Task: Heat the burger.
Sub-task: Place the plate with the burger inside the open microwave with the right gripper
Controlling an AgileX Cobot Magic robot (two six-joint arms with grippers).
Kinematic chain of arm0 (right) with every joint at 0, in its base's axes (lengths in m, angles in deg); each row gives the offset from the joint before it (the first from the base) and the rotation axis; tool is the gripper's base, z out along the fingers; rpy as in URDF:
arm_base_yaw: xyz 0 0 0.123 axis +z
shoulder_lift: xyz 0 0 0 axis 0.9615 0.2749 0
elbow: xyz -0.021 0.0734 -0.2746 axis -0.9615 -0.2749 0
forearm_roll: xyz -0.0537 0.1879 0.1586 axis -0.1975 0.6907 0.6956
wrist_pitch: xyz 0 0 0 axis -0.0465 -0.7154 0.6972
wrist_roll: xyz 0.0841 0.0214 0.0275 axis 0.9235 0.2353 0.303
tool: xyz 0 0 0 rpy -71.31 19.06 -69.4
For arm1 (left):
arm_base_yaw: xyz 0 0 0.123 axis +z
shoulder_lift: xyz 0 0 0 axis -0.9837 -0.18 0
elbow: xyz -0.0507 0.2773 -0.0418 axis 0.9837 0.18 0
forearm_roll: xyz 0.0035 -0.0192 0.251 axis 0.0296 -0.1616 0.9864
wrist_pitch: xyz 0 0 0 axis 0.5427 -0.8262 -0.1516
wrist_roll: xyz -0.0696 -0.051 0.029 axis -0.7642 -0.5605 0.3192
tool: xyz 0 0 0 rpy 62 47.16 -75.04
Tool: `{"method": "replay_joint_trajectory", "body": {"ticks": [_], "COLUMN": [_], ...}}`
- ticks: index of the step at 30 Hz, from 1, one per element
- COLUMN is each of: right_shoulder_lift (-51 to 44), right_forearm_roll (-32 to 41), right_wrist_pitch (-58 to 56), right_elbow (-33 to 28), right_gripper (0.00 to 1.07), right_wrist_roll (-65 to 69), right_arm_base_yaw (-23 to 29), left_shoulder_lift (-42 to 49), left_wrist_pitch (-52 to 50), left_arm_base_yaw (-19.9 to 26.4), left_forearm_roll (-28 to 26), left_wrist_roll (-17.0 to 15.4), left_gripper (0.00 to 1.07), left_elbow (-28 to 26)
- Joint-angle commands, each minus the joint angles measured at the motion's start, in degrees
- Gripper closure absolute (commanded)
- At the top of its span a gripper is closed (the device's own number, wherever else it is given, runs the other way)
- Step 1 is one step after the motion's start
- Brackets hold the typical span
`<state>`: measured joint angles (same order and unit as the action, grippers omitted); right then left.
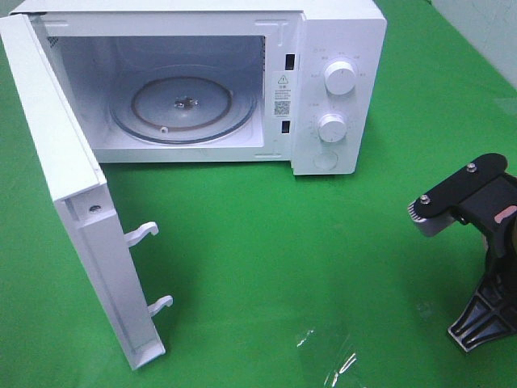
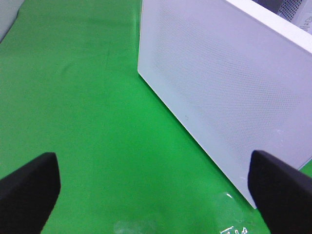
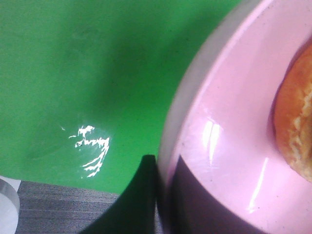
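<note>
The burger [image 3: 295, 127] shows only in the right wrist view, as a golden-brown bun edge lying on a pink plate [image 3: 219, 146]. My right gripper [image 3: 163, 171] is shut on that plate's rim, one dark finger [image 3: 195, 204] over the inside and the other outside. In the exterior high view the right arm [image 1: 472, 194] stands at the right edge with a sliver of the pink plate [image 1: 507, 212] beside it; the burger is out of that frame. My left gripper [image 2: 156, 195] is open, its black fingers [image 2: 29, 187] wide apart and empty, facing the outside of the microwave door [image 2: 219, 87].
The white microwave [image 1: 339, 81] stands at the back with its door [image 1: 73, 202] swung open to the left and the glass turntable [image 1: 182, 105] bare. A piece of clear film [image 1: 331, 356] lies on the green cloth [image 1: 266, 242] near the front.
</note>
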<state>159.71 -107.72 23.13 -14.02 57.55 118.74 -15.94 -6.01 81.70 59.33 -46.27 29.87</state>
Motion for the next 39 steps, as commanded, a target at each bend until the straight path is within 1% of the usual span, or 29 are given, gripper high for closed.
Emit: {"method": "replay_joint_trajectory", "body": {"ticks": [1,3,6,8,9,10,13,15,16,17,18,19,22,24,28,32,39], "right_shoulder_lift": [-0.52,-0.52,-0.52,-0.52,-0.52,-0.52,-0.52,-0.52,-0.52,-0.52,-0.52,-0.52,-0.52,-0.52,-0.52,-0.52,-0.52], "right_forearm_roll": [-3.61,-3.95,-3.95,-3.95,-3.95,-3.95,-3.95,-3.95,-3.95,-3.95,-3.95,-3.95,-3.95,-3.95,-4.18,-4.76,-8.77], "right_wrist_pitch": [-3.32,-3.55,-3.72,-4.81,-4.81,-5.44,-5.56,-5.61,-5.61,-5.96,-5.96,-6.47,-6.59,-6.99,-7.05,-6.99,-5.96], "right_elbow": [-0.23,-0.23,-0.23,-0.23,-0.23,-0.23,-0.23,-0.23,-0.23,-0.23,-0.23,-0.23,-0.23,-0.23,-0.23,-0.23,-0.23], "right_gripper": [1.07,1.07,1.07,1.07,1.07,1.07,1.07,1.07,1.07,1.07,1.07,1.07,1.07,1.07,1.07,1.07,1.07], "right_wrist_roll": [1.2,1.43,1.72,2.35,2.35,2.81,3.04,4.01,4.01,4.24,4.24,4.24,4.24,4.24,4.24,3.15,0.11], "right_arm_base_yaw": [1.72,4.81,6.36,9.17,9.17,10.6,11.63,14.9,14.9,16.62,16.62,18.45,19.14,21.89,23.72,23.78,23.78], "left_shoulder_lift": [0.92,0.92,0.92,0.92,0.92,0.92,0.92,0.92,0.92,0.92,0.92,0.92,0.92,0.92,0.92,0.92,0.92], "left_wrist_pitch": [-0.34,-0.34,-0.34,-0.34,-0.34,-0.34,-0.34,-0.34,-0.34,-0.34,-0.34,-0.34,-0.34,-0.34,-0.34,-0.34,-0.34], "left_arm_base_yaw": [-0.17,-0.17,-0.17,-0.17,-0.17,-0.17,-0.17,-0.17,-0.17,-0.17,-0.17,-0.17,-0.17,-0.17,-0.17,-0.17,-0.17], "left_forearm_roll": [-0.34,-0.34,-0.34,-0.34,-0.34,-0.34,-0.34,-0.34,-0.34,-0.34,-0.34,-0.34,-0.34,-0.34,-0.34,-0.34,-0.34], "left_wrist_roll": [-0.06,-0.06,-0.06,-0.06,-0.06,-0.06,-0.06,-0.06,-0.06,-0.06,-0.06,-0.06,-0.06,-0.06,-0.06,-0.06,-0.06], "left_gripper": [0.1,0.1,0.1,0.1,0.1,0.1,0.1,0.1,0.1,0.1,0.1,0.1,0.1,0.1,0.1,0.1,0.1], "left_elbow": [0.0,0.0,0.0,0.0,0.0,0.0,0.0,0.0,0.0,0.0,0.0,0.0,0.0,0.0,0.0,0.0,0.0]}}
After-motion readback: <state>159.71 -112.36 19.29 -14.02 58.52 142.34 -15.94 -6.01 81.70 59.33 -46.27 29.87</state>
